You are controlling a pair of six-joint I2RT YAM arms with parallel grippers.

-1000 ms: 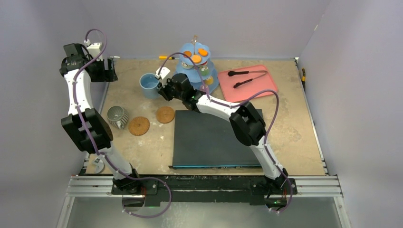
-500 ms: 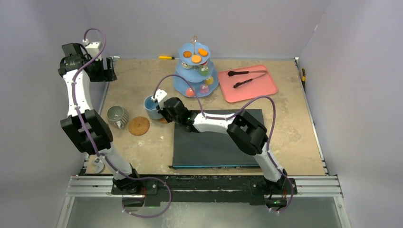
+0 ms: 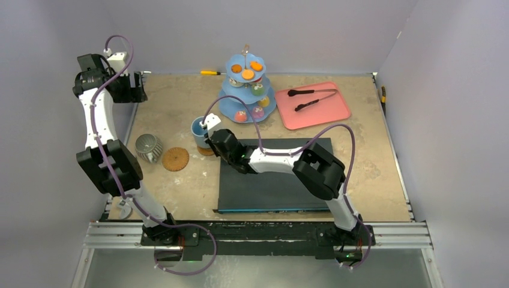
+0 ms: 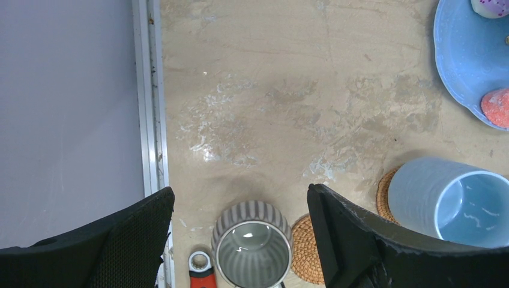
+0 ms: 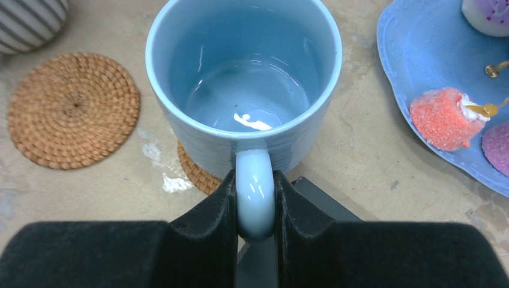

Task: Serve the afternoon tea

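The bench (image 3: 168, 111) carries the stand (image 3: 227, 107) at its far middle, with cakes (image 5: 443, 117) on its tiers. The mug (image 5: 243, 90) stands upright just near-left of the stand, over a coaster (image 5: 195, 171); I cannot tell whether it rests on it. The right claw (image 5: 255, 187) is clamped on the mug's handle. The left claw (image 4: 240, 197) hangs spread wide above the bench's far-left part.

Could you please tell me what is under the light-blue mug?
A woven coaster peeks out beneath the mug; most of it is covered, so contact cannot be judged.
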